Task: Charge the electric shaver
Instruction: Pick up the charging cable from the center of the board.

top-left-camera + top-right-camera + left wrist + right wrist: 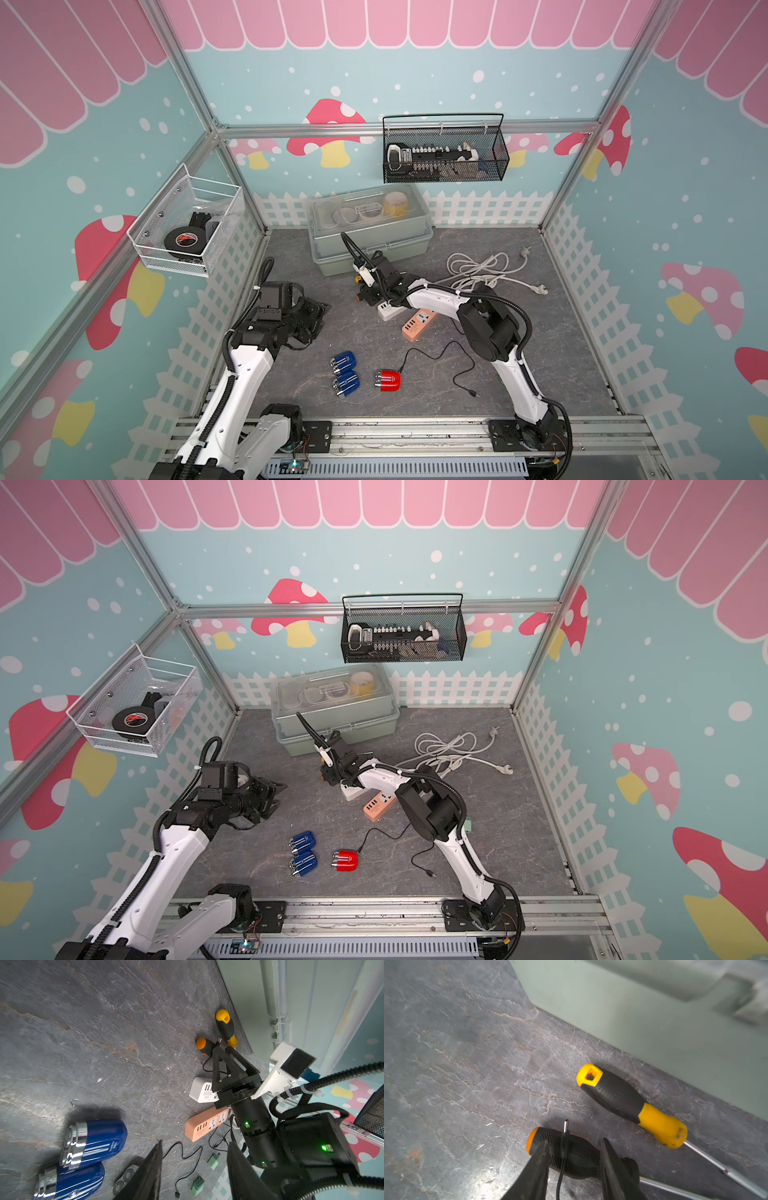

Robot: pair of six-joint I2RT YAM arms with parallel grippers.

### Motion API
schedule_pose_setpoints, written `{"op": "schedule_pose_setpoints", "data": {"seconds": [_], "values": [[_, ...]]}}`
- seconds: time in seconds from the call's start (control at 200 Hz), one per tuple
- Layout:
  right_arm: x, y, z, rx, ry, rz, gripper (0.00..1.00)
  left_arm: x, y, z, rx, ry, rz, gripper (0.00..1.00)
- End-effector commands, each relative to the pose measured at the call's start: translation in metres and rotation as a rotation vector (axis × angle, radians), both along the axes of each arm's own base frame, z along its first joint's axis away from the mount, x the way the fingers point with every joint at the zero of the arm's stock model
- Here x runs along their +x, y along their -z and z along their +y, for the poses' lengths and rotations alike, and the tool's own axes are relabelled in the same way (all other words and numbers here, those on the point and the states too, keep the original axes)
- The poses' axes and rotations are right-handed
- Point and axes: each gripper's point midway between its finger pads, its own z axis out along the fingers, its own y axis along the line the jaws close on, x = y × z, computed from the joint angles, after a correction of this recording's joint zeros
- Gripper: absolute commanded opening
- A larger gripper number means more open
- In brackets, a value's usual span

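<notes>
The right gripper (pixel 574 1140) hovers by the box (pixel 374 245) at the table's (pixel 552 365) back edge, jaws apart astride a black cable's plug (pixel 565 1126), seemingly poised to pinch it. The left gripper (pixel 278 796) waits spread and empty; the red shaver (pixel 387 380) lies near the front edge.

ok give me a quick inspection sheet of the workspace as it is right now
surface: grey veined tabletop
job's things: red shaver lying flat; white power strip; orange power strip
clutter: two blue shavers, two screwdrivers, toolbox
grippers: left gripper open, empty; right gripper jaws apart, thin plug end between them
cables: black cable from red shaver, far plug loose; white cord coiled
surroundings: mesh wall baskets
</notes>
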Motion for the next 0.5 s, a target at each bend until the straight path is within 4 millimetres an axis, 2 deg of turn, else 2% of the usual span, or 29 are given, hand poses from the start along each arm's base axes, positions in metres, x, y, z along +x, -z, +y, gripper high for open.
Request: {"op": "schedule_pose_setpoints", "data": {"seconds": [0.0, 0.285, 0.495], "values": [[0.0010, 0.0013, 0.0071, -0.008, -0.006, -0.008, 0.38, 0.0005, -0.0029, 0.0007, 0.002, 0.007, -0.004, 0.49], [0.0003, 0.0074, 0.0098, -0.004, -0.008, 0.010, 0.24, 0.0005, -0.0020, 0.0001, 0.004, 0.016, -0.002, 0.48], [0.0007, 0.0100, 0.0102, -0.011, -0.003, 0.024, 0.21, 0.0003, -0.0032, -0.0009, 0.005, 0.026, -0.008, 0.48]]}}
